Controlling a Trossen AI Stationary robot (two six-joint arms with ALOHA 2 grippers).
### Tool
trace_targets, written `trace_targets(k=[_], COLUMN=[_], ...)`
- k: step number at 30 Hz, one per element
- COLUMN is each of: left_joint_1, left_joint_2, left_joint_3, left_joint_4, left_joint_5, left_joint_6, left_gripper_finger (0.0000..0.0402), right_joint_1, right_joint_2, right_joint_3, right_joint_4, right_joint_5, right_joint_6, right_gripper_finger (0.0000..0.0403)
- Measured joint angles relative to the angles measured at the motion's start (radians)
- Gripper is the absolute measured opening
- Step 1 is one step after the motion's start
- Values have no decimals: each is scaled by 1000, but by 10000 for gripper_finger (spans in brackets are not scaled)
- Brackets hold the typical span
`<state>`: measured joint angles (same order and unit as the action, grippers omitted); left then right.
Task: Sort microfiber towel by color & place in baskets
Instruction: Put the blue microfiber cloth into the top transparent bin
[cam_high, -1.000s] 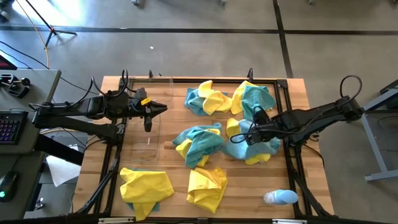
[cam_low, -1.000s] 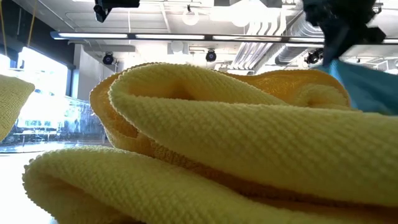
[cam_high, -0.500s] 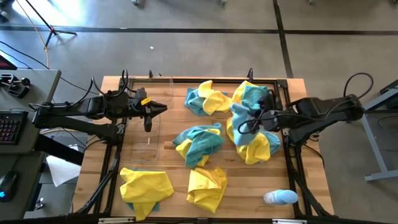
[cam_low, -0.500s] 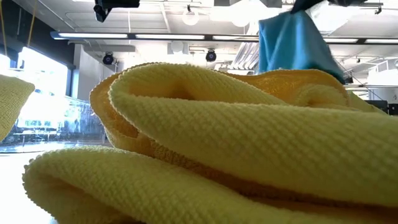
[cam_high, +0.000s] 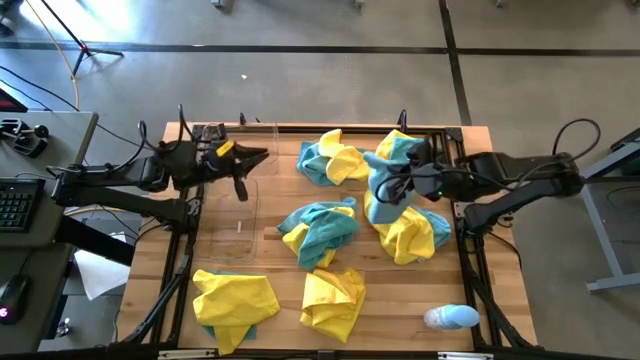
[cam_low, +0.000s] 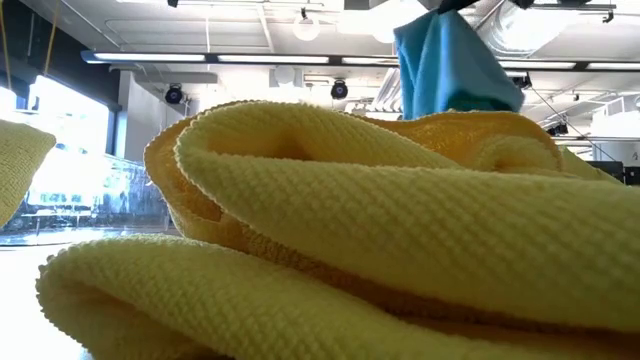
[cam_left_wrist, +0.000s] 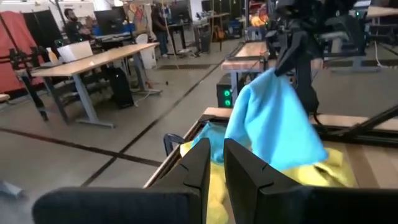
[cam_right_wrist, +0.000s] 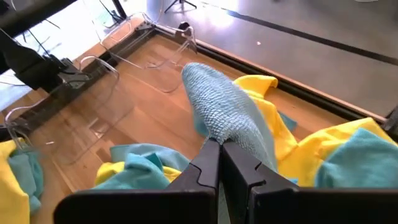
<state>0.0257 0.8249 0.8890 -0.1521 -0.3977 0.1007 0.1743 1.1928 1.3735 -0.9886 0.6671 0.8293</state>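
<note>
Wooden table (cam_high: 270, 268) under scattered towels (cam_high: 318, 228)

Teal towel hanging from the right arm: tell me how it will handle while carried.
Probably floppy: the teal towel hangs limp in folds below the right end effector. Likely light, since a pinch on one edge lifts it. It may swing or drag across the yellow towel beneath.

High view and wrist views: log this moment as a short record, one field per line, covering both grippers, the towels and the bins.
right gripper: shut on a teal towel, lifted clear of the pile on the table's right side
left gripper: shut, holding nothing, above the clear bins
clear bins: on the table's left side, no towel visible in them
loose towels: mixed yellow and teal heaps at centre and back; yellow ones at the front
other: small pale-blue object at the front right corner
</note>
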Motion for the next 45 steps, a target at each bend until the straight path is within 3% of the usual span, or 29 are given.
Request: trace_targets(k=[5,11,18,25,35,45], left_joint_1=[1,15,20,48,100,132], left_joint_2=[0,0,15,122,363,524], left_joint_3=[0,0,0,40,369,489], left_joint_4=[-21,-17,30,138,-130,-193], left_joint_5=[48,178,125,204,224,223], left_joint_6=[-71,-132,-202,-198,-168,-176], left_gripper_finger=[55,122,176,182,182,182], right_joint_1=[-34,-65,-108,-226,-350,-417], right_joint_2=[48,127,222,262,257,257], right_joint_3=[0,0,0,0,0,0], right_joint_4=[22,35,184,362,448,447], right_joint_5=[-39,-91,-199,-423,-608,-753], right_joint_6=[0,60,-40,-269,-464,-578], right_gripper_finger=[0,0,0,0,0,0])
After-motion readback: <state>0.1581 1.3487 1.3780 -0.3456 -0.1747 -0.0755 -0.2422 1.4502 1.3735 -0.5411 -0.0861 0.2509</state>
